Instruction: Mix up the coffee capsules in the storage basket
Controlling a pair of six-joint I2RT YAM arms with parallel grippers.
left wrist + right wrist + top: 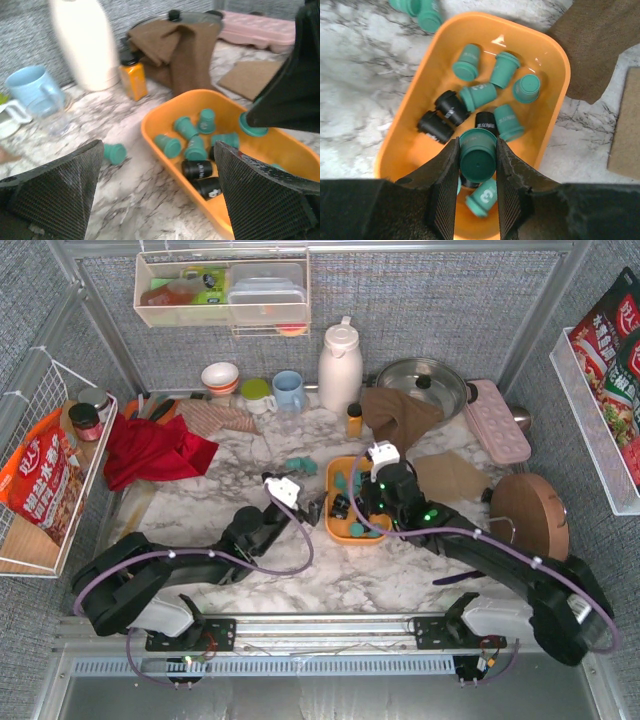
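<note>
The orange storage basket (345, 532) sits mid-table and holds several teal and a few black coffee capsules (479, 95). My right gripper (476, 150) is shut on one teal capsule (477, 162) and holds it above the middle of the basket; it also shows in the left wrist view. My left gripper (318, 508) is open and empty, well above the marble at the basket's left rim (150, 130), with one finger over the basket. Two loose teal capsules (300, 466) lie on the table left of the basket; one shows in the left wrist view (114, 153).
Behind the basket stand a small amber bottle (354, 420), a white thermos (340, 365) and a brown cloth (400, 415). A pink tray (497, 420), a cardboard piece (450, 478) and a round wooden board (528, 515) lie right. A red cloth (150, 450) lies left.
</note>
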